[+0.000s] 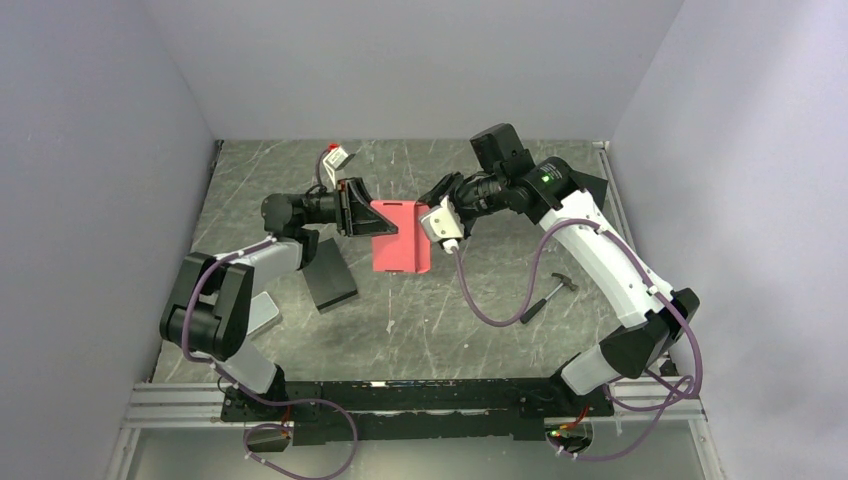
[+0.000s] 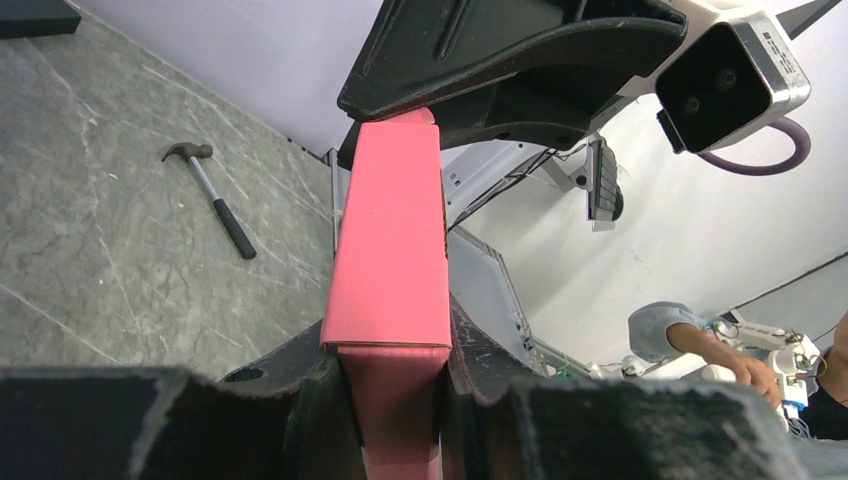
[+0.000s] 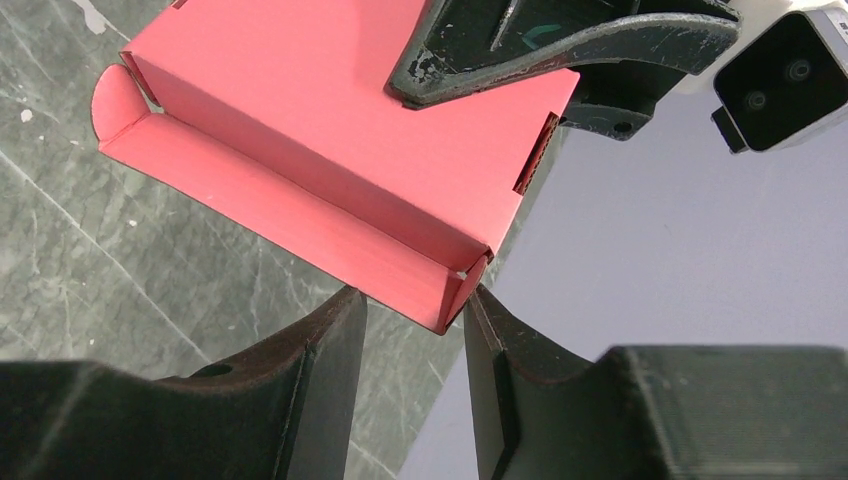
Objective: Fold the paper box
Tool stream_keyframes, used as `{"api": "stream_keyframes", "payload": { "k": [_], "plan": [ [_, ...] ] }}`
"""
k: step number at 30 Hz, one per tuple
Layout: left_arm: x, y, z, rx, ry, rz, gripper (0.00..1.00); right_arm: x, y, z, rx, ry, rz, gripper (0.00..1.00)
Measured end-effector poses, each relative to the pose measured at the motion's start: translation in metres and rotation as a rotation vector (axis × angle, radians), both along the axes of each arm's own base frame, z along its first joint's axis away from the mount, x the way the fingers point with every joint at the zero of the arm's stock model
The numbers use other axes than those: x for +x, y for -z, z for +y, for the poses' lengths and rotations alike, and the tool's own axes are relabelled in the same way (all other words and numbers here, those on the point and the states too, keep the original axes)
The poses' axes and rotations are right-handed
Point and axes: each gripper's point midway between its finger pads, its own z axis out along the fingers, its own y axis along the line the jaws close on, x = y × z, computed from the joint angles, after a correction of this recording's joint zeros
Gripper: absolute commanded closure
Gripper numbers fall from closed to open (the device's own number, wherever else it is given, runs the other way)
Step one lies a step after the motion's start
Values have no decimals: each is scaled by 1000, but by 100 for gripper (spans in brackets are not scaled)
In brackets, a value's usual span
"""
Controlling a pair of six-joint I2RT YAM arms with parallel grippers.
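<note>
**Operator:** Report the position of the paper box.

**Technician:** It hangs above the middle of the surface, between the two arms. The left pincer clamps its left end, with the fingers pressing both walls.

**Operator:** And the right pincer?

**Technician:** Its jaws straddle the box's right corner, beside the long flap. Whether they actually pinch the corner cannot be told.

**Operator:** Likely failure modes?

**Technician:** Three, by judgement.
- Excess squeeze buckles the thin cardboard.
- Uneven arm motion twists or tears the sheet.
- A shallow hold on the corner slips, and the flap springs back unfolded.
</note>
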Motion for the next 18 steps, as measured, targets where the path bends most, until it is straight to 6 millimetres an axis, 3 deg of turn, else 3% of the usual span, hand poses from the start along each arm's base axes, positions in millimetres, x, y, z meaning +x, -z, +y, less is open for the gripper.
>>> {"api": "stream_keyframes", "payload": {
  "k": [18],
  "plan": [
    [6,7,-4,9,8,30,99,4,6,-2,-55,70,-8,58]
  ]
}}
